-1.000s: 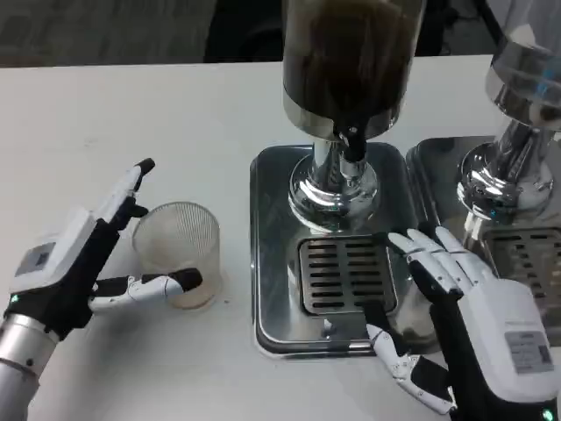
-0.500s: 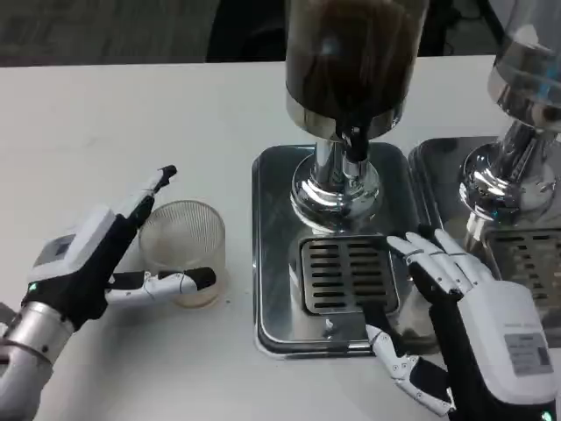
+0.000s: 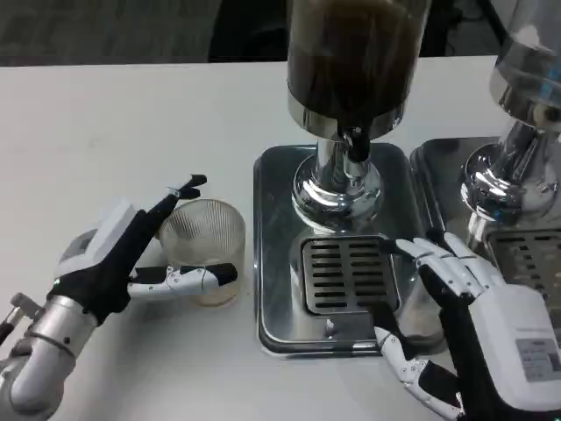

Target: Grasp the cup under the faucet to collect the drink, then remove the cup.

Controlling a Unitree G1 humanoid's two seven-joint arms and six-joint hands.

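Observation:
A clear ribbed cup (image 3: 203, 248) stands on the white table just left of the steel drip tray (image 3: 272, 219). My left hand (image 3: 118, 259) is closing around it, thumb along its near side and fingers at the far left of its rim. The black faucet (image 3: 354, 145) hangs under the dark drink tank (image 3: 355, 53), above the slotted grate (image 3: 348, 274). Nothing stands on the grate. My right hand (image 3: 478, 324) lies at the tray's right front corner with fingers spread and nothing in it.
A second steel dispenser (image 3: 517, 167) with its own tray stands at the right edge, close behind my right hand. The dispenser's chrome column (image 3: 337, 189) rises behind the grate. Bare white table stretches to the left and back.
My left hand has slid to the right with the cup, bringing it close to the tray's left edge. The right hand has hardly moved.

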